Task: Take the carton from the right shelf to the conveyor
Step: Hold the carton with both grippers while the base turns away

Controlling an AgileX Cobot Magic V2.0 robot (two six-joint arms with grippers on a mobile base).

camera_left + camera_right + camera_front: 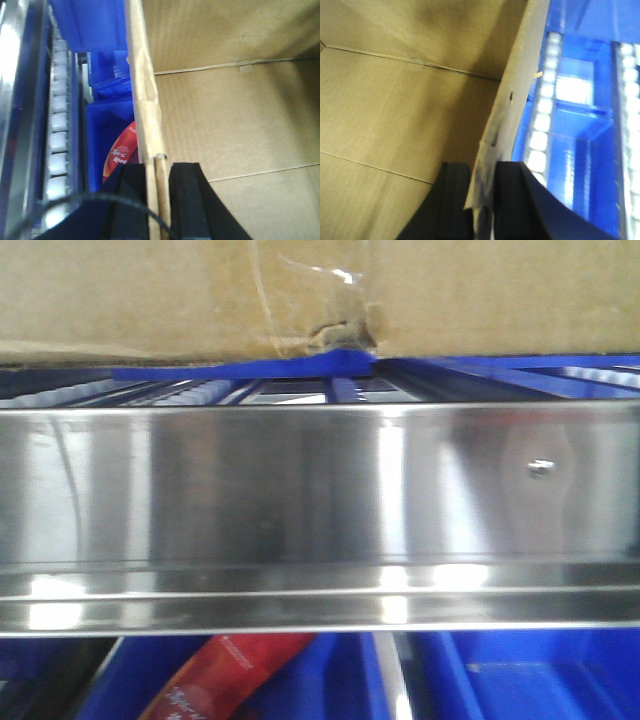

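Observation:
The tan carton (180,290) fills the top of the front view, its torn, taped seam near the middle, just above the right shelf's shiny steel front rail (300,490). In the left wrist view my left gripper (159,167) is shut on the carton's left wall, one black finger (187,200) inside the open carton (240,125) and one outside. In the right wrist view my right gripper (484,167) is shut on the right wall of the carton (395,100) in the same way. The conveyor is out of view.
Blue bins (520,680) sit under the rail, one holding a red packet (230,670). White roller tracks (57,135) and a blue bin (107,125) run beside the carton's left wall. More rollers (540,125) and a blue bin (580,125) lie to its right.

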